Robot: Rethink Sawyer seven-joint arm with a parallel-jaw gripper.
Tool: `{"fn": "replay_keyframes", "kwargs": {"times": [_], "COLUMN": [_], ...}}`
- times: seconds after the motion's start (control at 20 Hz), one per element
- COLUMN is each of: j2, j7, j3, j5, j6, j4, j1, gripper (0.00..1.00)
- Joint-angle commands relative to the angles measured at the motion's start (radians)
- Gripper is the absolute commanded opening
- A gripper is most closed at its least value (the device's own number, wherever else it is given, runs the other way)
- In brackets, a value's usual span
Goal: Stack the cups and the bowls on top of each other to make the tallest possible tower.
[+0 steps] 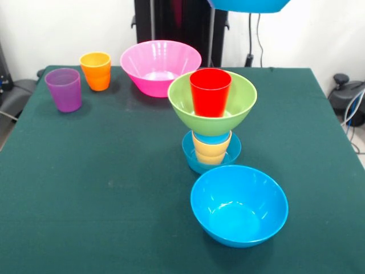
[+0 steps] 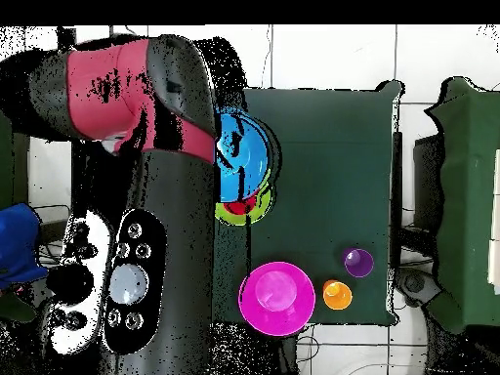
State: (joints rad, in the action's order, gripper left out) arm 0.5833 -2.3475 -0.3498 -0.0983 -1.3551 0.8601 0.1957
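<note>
Large glossy blue plastic bowl [image 1: 249, 5] hangs above tower [image 1: 211, 117]; gripper closed, holding it. You handle light, stiff, slick plastic; take bowls by rim.

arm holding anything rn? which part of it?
Looks like a large blue bowl is up in the air at the top edge, above the tower. The hand itself and the place of the hold are visible only in the overhead view, at the bowl's edge.

No readable text, label, brand, number or sign anywhere; cups [image 1: 98, 69], bowls [image 1: 161, 67], green table cover [image 1: 102, 188] all plain, unmarked
</note>
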Motion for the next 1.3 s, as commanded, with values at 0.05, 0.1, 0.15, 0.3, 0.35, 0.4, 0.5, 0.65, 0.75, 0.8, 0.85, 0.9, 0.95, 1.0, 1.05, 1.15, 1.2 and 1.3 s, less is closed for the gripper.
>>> {"fn": "replay_keyframes", "kwargs": {"times": [0.05,0.1,0.15,0.3,0.35,0.4,0.5,0.65,0.75,0.8,0.85,0.9,0.95,1.0,1.05,1.15,1.2,1.3], "j2": [0.015,0.020,0.021,0.026,0.029,0.033,0.039,0.045,0.051,0.053,0.054,0.056,0.057,0.059,0.061,0.062,0.061,0.058], "j7": [0.175,0.163,0.152,0.142,0.131,0.127,0.116,0.111,0.103,0.098,0.094,0.091,0.086,0.084,0.081,0.081,0.084,0.093], "j3": [0.122,0.124,0.128,0.143,0.147,0.152,0.159,0.163,0.166,0.163,0.166,0.165,0.161,0.157,0.151,0.134,0.130,0.125], "j5": [-0.031,-0.025,-0.017,-0.001,0.006,0.010,0.016,0.015,0.019,0.013,0.014,0.008,0.003,-0.005,-0.015,-0.037,-0.043,-0.052], "j6": [0.088,0.100,0.106,0.128,0.146,0.168,0.196,0.214,0.227,0.244,0.253,0.264,0.261,0.265,0.266,0.253,0.246,0.231], "j4": [0.176,0.197,0.207,0.238,0.257,0.277,0.304,0.323,0.344,0.352,0.360,0.367,0.368,0.372,0.370,0.364,0.359,0.348], "j1": [-0.020,-0.019,-0.019,-0.024,-0.026,-0.029,-0.033,-0.035,-0.035,-0.032,-0.033,-0.030,-0.028,-0.024,-0.021,-0.012,-0.012,-0.014], "gripper": [0.00,0.00,0.00,0.00,0.00,0.00,0.00,0.00,0.00,0.00,0.00,0.00,0.00,0.00,0.00,0.00,0.00,0.00]}}
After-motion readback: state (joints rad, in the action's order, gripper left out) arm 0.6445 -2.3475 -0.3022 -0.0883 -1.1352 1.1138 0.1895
